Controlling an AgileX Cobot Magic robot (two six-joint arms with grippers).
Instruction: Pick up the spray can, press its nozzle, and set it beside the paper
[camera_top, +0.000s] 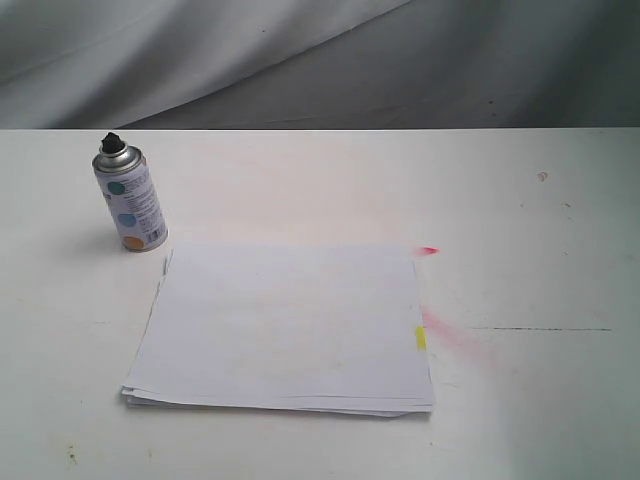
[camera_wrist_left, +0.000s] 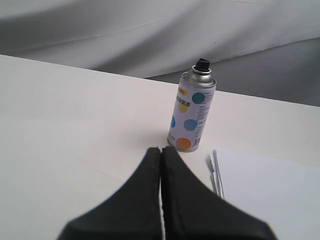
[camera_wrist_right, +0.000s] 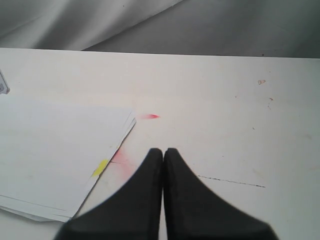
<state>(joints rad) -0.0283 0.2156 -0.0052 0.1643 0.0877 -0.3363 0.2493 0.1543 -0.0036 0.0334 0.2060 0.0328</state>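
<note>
1. Two grippers, the left gripper (camera_wrist_left: 161, 151) and the right gripper (camera_wrist_right: 163, 151), have their jaws pressed together and hold nothing.
2. The spray can (camera_top: 128, 200) stands upright on the white table (camera_top: 540, 410), just beside the paper (camera_top: 285, 325) at its far left corner, with its black nozzle (camera_top: 111, 142) on top.
3. Pink stains (camera_top: 452, 333) mark the table along the paper's right edge, by its yellow tab (camera_top: 421, 338).
4. A grey cloth (camera_top: 300, 50) hangs behind.

**Spray can upright near a corner of the paper**

The spray can (camera_top: 128, 200) stands upright on the white surface (camera_top: 540, 250), its black nozzle (camera_top: 111, 141) on top. It is close to one corner of the paper (camera_top: 285, 325) and not touching it. The paper lies flat, its sheets slightly fanned, with a yellow tab (camera_top: 421, 338) at the edge away from the can. A pink smear (camera_top: 455, 335) and a small red mark (camera_top: 428, 250) stain the surface beside that edge.
</note>
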